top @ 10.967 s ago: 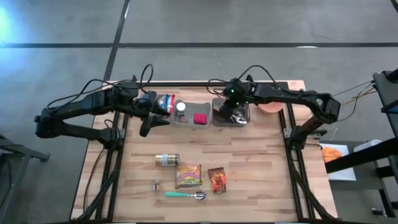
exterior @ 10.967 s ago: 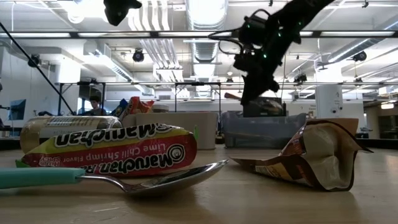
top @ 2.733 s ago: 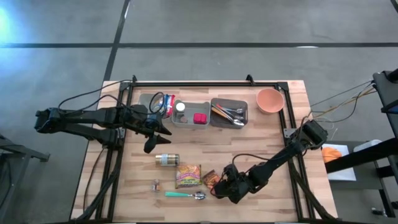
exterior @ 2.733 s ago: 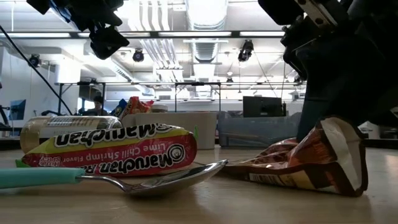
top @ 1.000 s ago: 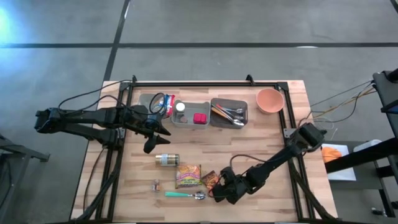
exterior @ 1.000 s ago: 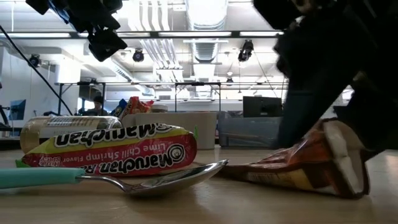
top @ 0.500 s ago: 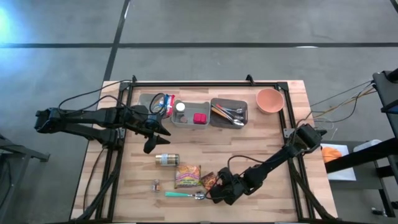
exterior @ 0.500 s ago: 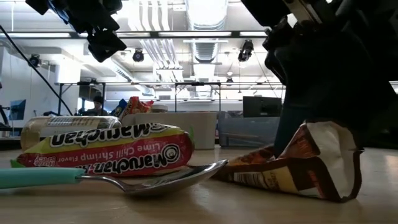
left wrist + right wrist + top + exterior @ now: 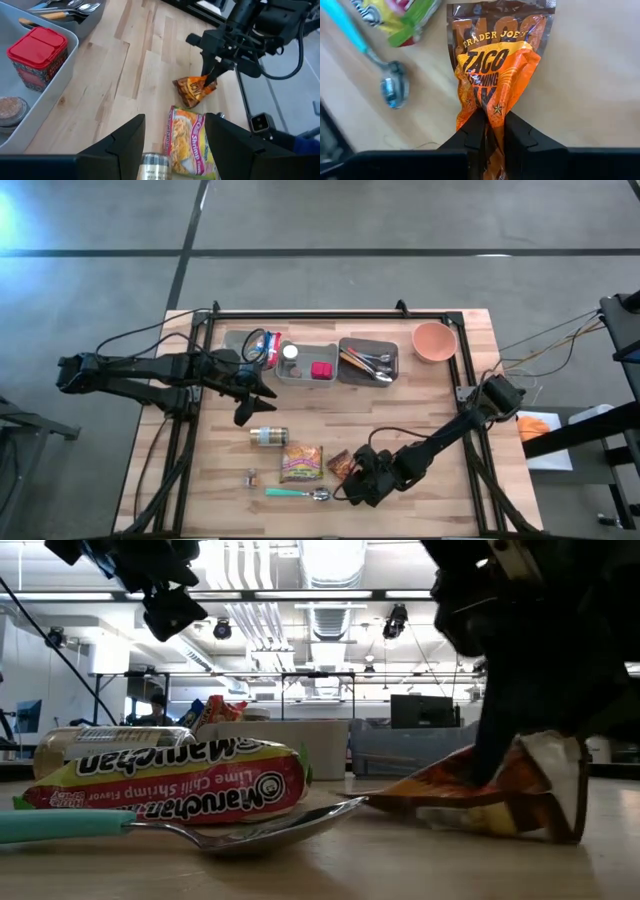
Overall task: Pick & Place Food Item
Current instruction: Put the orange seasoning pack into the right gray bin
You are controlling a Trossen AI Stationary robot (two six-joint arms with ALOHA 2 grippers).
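Taco seasoning packet [image 9: 492, 75] lies on the wooden table [image 9: 430, 410], pinched at one end between the closed fingers of the right gripper [image 9: 489, 125]. Just beside the packet lies a ramen noodle packet [image 9: 302, 463]; a teal-handled spoon [image 9: 298, 494] lies near it, a small jar [image 9: 268, 437] beyond the noodles. The left gripper [image 9: 175, 135] hovers well apart from the packet, fingers apart, holding nothing.

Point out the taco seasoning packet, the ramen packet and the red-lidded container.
taco seasoning packet [image 9: 492, 70]: right wrist view, orange printed front.
ramen packet [image 9: 170, 788]: low view, red band of the wrapper.
red-lidded container [image 9: 37, 55]: left wrist view, red lid.
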